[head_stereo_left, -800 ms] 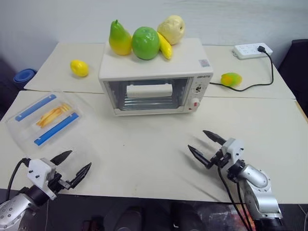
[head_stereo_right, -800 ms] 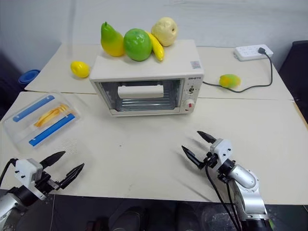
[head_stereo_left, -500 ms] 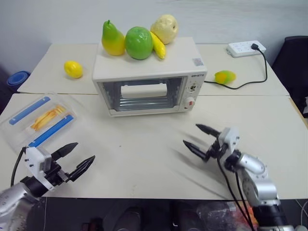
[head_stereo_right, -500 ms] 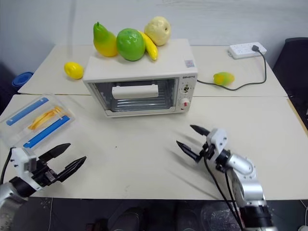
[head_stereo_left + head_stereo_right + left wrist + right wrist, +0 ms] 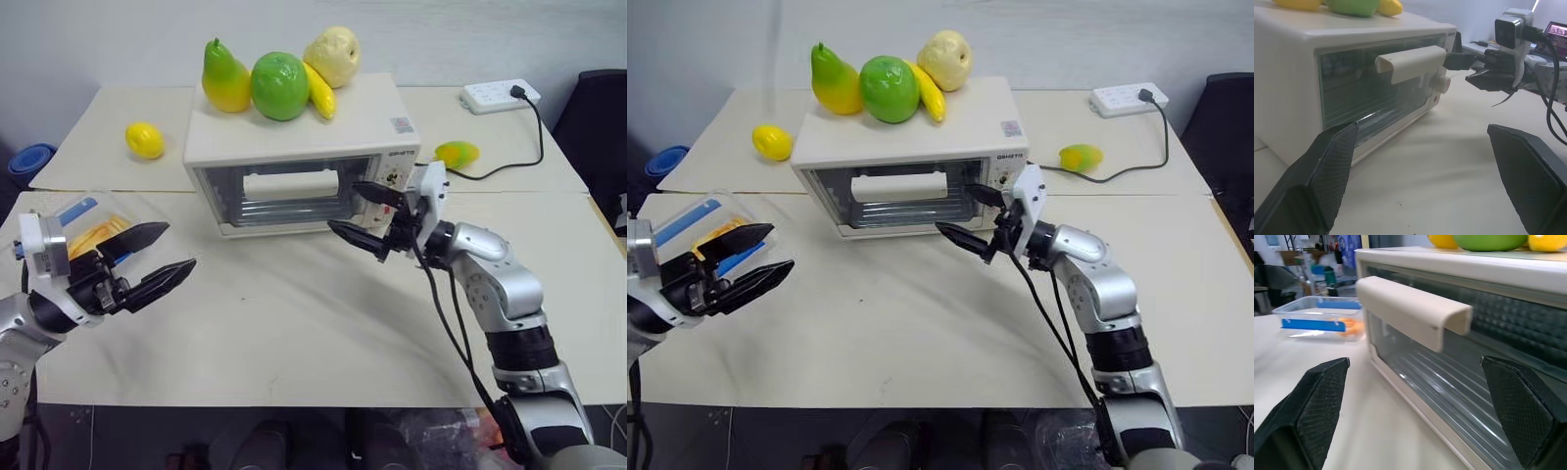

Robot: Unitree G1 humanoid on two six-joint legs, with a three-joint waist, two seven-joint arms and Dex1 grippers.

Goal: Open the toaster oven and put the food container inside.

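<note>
Toaster oven (image 5: 309, 157) is shut right now, sitting on the table (image 5: 294, 323) with its glass door facing the robot and the white bar handle (image 5: 1413, 313) straight ahead of the right gripper (image 5: 364, 215), a bit above its fingertips. That gripper is spread wide and has hold of nothing, fingers hovering just in front of the door's right end, near the knobs (image 5: 397, 208) but not touching the door as far as I can tell.

So the step in hand looks like getting onto the handle. My take on doing it well:

- come up a touch and roll the wrist so one finger goes over the bar and the other under it, not against the glass
- aim for the middle of the bar, which is off to the gripper's left, so the door doesn't twist
- close firmly, then pull out and down in an arc around the bottom hinge, not straight back, or the whole oven may slide toward the robot
- go easy, since there's loose fruit (image 5: 279, 83) on top that could roll off

Left gripper (image 5: 157, 262) is also wide open and empty, held above the table, with the food container (image 5: 83, 230) right behind and beneath it, still well to the left of the oven. It probably should stay clear until the door is fully down.
</note>
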